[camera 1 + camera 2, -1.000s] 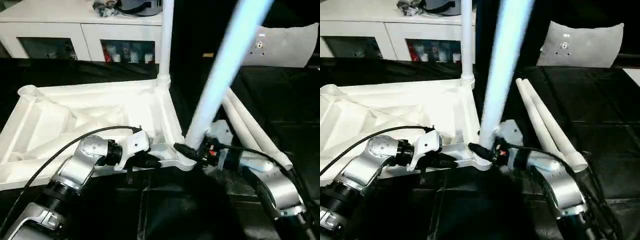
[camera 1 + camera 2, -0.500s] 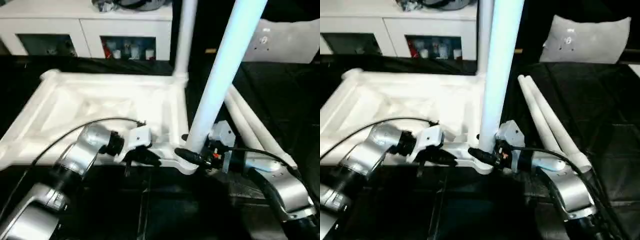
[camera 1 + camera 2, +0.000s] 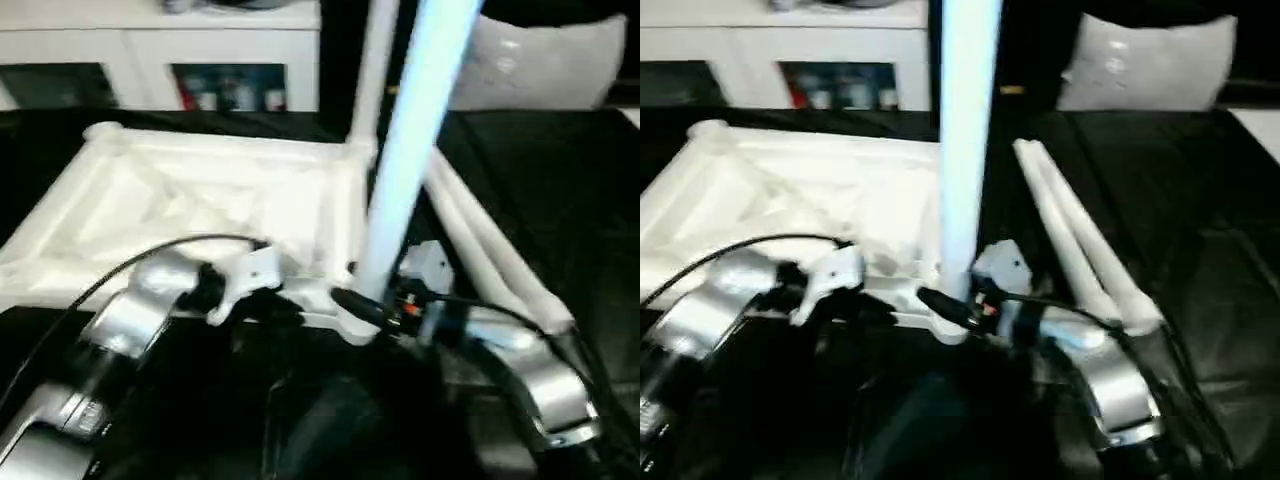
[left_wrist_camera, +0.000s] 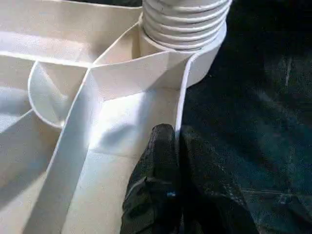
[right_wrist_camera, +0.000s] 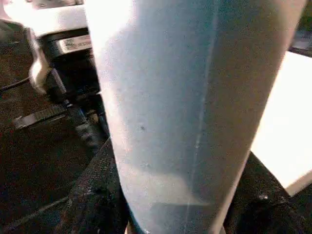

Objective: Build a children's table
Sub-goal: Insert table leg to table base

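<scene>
The step in hand was screwing a leg [image 3: 400, 190] into the near corner socket [image 4: 187, 46] of the upturned top [image 3: 200, 200]. The right gripper [image 3: 352, 302] held that leg between its fingers just above the socket, and the left gripper [image 4: 176, 146] pinched the top's rim close beside the same socket. I judge the next move called for turning the leg while the rim was kept steady; two more legs [image 3: 1070, 250] lay just behind the right gripper.

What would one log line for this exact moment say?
left gripper: shut on rim of upturned white plastic tabletop | right gripper: holds upright white tapered leg at near corner socket | two legs loose
</scene>
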`<state>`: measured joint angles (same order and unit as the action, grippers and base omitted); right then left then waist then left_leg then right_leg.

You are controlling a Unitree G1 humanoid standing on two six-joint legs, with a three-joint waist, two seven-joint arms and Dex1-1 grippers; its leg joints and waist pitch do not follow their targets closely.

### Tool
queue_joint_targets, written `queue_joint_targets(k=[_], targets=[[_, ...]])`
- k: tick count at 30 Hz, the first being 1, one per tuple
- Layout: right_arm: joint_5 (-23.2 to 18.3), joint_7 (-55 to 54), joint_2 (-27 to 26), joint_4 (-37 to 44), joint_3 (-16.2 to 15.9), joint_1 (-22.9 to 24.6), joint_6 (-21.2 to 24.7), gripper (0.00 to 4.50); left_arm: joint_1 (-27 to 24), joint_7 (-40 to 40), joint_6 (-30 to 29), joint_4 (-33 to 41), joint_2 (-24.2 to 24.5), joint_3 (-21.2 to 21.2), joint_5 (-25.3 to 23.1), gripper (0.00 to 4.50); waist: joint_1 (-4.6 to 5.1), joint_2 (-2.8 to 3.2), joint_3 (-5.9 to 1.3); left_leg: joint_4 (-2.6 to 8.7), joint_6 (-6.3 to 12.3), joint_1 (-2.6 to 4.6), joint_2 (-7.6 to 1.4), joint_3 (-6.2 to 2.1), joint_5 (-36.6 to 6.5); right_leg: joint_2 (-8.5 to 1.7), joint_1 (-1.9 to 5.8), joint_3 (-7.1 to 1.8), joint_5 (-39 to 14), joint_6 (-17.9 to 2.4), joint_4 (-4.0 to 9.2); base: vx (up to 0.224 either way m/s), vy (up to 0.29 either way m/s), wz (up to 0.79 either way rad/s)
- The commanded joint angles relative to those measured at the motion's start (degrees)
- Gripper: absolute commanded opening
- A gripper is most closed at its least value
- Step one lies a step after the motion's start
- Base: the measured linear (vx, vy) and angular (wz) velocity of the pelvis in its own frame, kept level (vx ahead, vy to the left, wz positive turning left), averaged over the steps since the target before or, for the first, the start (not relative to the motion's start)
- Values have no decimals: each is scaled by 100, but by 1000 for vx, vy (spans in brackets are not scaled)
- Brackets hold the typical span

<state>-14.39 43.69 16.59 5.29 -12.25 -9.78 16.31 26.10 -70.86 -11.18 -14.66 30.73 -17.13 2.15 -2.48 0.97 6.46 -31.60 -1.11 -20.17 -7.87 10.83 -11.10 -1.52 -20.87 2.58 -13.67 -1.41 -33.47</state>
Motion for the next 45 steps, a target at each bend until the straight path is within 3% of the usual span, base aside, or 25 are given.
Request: queue_joint_targets(k=[1, 3, 4, 6, 7, 8, 9, 10, 11, 13, 17, 18, 20, 27, 29, 31, 32, 33, 37, 43, 45], targets=[[161, -64, -37, -671, -421, 331, 347, 191, -289, 1029, -644, 159, -46, 389, -31, 0, 0, -3, -62, 542, -78, 49, -716, -417, -2084, -894, -13, -501, -2648, -909, 550, 0, 0, 0], [227, -261, -144, -734, -276, 279, 266, 191, -801, 1370, -1341, 1052, -138, 609, -24, 0, 81, -12, -82, 550, -65, 17, -719, -400, -1925, -870, 22, -491, -2181, -1029, 493, 0, 0, 0], [249, -303, -169, -756, -246, 263, 241, 191, -896, 1449, -1488, 1238, -176, 650, -39, 0, 128, -15, -103, 548, 5, -57, -710, -394, -1600, -861, 94, -467, -1648, -1161, 436, 0, 0, 0], [301, -440, -270, -874, -152, 179, 170, 191, -1188, 1684, -2025, 1917, -372, 713, -75, 0, 151, -22, -109, 488, 188, -16, -680, -325, -1309, -850, 60, -475, -1276, -1236, 473, 0, 0, 0], [321, -505, -309, -933, -123, 140, 137, 191, -1274, 1758, -2182, 2142, -476, 667, -101, 0, 178, -26, -98, 478, 248, -41, -670, -322, -1216, -844, 76, -470, -1190, -1289, 467, 0, 0, 0], [335, -549, -336, -974, -103, 112, 115, 191, -1333, 1808, -2290, 2296, -548, 635, -119, 0, 180, -66, -112, 467, 279, -17, -666, -301, -1229, -823, 68, -468, -1244, -1266, 482, 0, 0, 0], [337, -567, -347, -989, -97, 102, 111, 191, -1348, 1829, -2322, 2345, -575, 616, -124, 0, 188, -52, -100, 457, 319, -39, -664, -312, -1187, -842, 82, -467, -1249, -1295, 476, 0, 0, 0], [385, -830, -506, -1211, -16, -46, 46, 191, -1517, 2119, -2746, 2994, -961, 296, -180, 0, 197, -130, -124, 439, 343, 0, -679, -285, -1197, -849, 77, -481, -1368, -1291, 489, 0, 0, 0], [385, -830, -506, -1211, -16, -46, 46, 191, -1517, 2119, -2746, 2994, -961, 296, -180, 0, 195, -103, -112, 441, 337, -37, -682, -307, -1137, -867, 101, -474, -1381, -1306, 475, 0, 0, 0], [404, -987, -621, -1369, 22, -146, 28, 191, -1534, 2348, -2968, 3275, -1232, 80, -178, 0, 180, -136, -137, 429, 352, -13, -654, -289, -1122, -814, 88, -457, -1586, -1216, 507, 0, 0, 0], [355, -1107, -768, -1478, 74, -195, 60, 191, -1462, 2620, -3179, 3354, -1377, -26, -323, 0, 171, -132, -149, 418, 357, -2, -657, -285, -1070, -800, 76, -457, -1368, -1208, 493, 0, 0, 0], [332, -1196, -865, -1527, 117, -217, 59, 191, -1381, 2749, -3361, 3346, -1381, -79, -467, 0, 153, -107, -186, 410, 349, 3, -655, -292, -1055, -801, 98, -451, -1319, -1195, 482, 0, 0, 0], [346, -1290, -962, -1607, 162, -247, 16, 191, -1312, 2878, -3610, 3355, -1337, -116, -608, 0, 164, -129, -180, 414, 324, 0, -652, -286, -1082, -795, 95, -447, -1308, -1191, 484, 0, 0, 0], [323, -1382, -1089, -1704, 219, -295, -29, 191, -1286, 2991, -3278, 3108, -1072, -105, -773, 0, 165, -106, -226, 407, 220, 12, -645, -306, -1281, -787, 96, -442, -1601, -1122, 503, 0, 0, 0], [308, -1354, -1126, -1735, 228, -312, -64, 191, -1289, 3045, -3148, 2977, -942, -75, -846, 0, 161, -98, -264, 387, 226, 3, -637, -293, -1143, -783, 118, -442, -1272, -1181, 469, 0, 0, 0], [337, -1325, -1136, -1760, 214, -333, -99, 191, -1214, 2982, -3429, 2873, -899, 42, -729, 0, 155, -85, -292, 367, 233, 14, -628, -278, -1037, -778, 122, -436, -1040, -1241, 445, 0, 0, 0], [337, -1325, -1136, -1760, 214, -333, -99, 247, -1214, 2982, -3429, 2873, -899, 42, -729, 0, 158, -86, -292, 367, 249, -2, -631, -283, -991, -777, 137, -429, -932, -1277, 434, 0, 0, 0], [349, -1321, -1143, -1780, 212, -346, -105, 261, -1166, 2870, -3557, 2827, -853, 74, -636, 0, 150, -73, -308, 360, 245, 7, -636, -282, -989, -780, 142, -428, -907, -1287, 431, 0, 0, 0], [387, -1313, -1157, -1867, 210, -399, -141, 297, -1086, 2627, -3564, 2679, -748, 135, -420, 0, 144, -77, -350, 323, 276, 10, -618, -264, -767, -759, 167, -410, -476, -1387, 384, 0, 0, 0], [377, -1168, -1017, -1778, 254, -316, -207, 342, -970, 2423, -2793, 2240, -446, 118, -422, 0, 119, -70, -392, 280, 412, -3, -611, -260, -529, -758, 209, -394, -12, -1443, 330, 0, 0, 0], [319, -1069, -920, -1650, 307, -222, -241, 359, -905, 2298, -2540, 2100, -326, 87, -399, 0, 98, -60, -380, 275, 412, 1, -617, -254, -605, -766, 196, -396, -110, -1434, 345, 0, 0, 0]])
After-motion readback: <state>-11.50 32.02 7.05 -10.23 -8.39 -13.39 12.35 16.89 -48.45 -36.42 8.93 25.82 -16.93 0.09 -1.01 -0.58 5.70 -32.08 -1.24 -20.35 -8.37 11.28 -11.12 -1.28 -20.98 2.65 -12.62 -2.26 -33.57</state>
